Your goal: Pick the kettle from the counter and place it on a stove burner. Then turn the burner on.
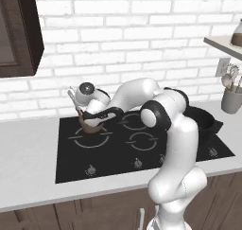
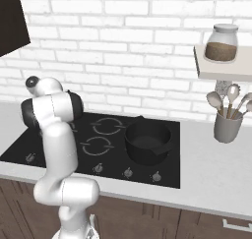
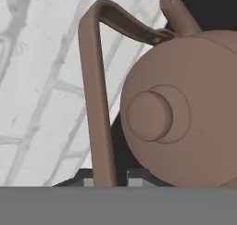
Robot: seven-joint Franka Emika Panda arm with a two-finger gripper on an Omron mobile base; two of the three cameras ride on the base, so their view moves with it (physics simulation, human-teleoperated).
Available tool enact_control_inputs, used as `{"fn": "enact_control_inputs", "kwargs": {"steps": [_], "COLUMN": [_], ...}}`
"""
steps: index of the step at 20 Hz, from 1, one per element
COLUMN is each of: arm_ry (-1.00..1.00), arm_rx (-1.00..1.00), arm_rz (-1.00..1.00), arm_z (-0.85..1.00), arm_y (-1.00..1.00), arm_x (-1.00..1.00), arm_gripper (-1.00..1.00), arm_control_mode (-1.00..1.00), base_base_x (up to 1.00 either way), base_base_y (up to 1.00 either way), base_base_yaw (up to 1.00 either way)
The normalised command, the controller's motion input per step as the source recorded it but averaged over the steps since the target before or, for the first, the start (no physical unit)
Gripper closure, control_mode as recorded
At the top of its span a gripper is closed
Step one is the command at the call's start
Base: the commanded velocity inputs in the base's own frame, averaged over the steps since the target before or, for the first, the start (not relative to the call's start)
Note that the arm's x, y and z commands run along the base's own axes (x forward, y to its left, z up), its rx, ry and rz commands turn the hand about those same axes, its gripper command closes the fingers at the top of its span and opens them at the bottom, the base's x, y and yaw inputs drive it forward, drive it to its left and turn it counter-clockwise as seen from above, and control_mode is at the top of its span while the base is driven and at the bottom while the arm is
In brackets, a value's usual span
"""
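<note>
Two dark fingertips (image 3: 93, 178) of the gripper (image 1: 91, 114) are seen closed narrowly on the thin arched handle (image 3: 95, 103) of the kettle (image 1: 90, 125), which is held at the large stove burner (image 1: 90, 140) at the cooktop's front left. Whether its base rests on the glass cannot be told. By judgement, the placing step is nearly done: the kettle is best lowered level and centred within that ring before the grip is released, so it does not tip by its handle. The burner knobs (image 1: 90, 170) lie nearer than the kettle, along the cooktop's front edge, and must be reached afterwards. Right of the kettle, beyond the smaller rings, a black pot (image 2: 146, 143) occupies the right-hand burner, well apart. Farther right on the counter (image 2: 216, 169) a utensil crock (image 2: 227, 126) stands; above it, a jar (image 2: 221, 43) sits on a shelf. Nothing is seen obstructing the set-down.
</note>
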Motion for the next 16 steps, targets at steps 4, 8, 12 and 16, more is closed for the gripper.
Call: {"fn": "enact_control_inputs", "kwargs": {"steps": [4,8,12,16], "arm_ry": [0.00,0.00,0.00,0.00], "arm_rx": [0.23,0.15,0.04,0.03], "arm_rz": [0.00,0.00,0.00,0.00], "arm_z": [-0.06,0.15,0.20,-0.01], "arm_y": [0.02,0.00,0.01,0.00], "arm_x": [-0.16,-0.10,-0.01,-0.06], "arm_gripper": [1.00,1.00,1.00,1.00], "arm_control_mode": [-1.00,-1.00,-1.00,-1.00], "base_base_x": [0.00,0.00,0.00,0.00], "base_base_y": [0.00,0.00,0.00,0.00], "base_base_yaw": [0.00,0.00,0.00,0.00]}}
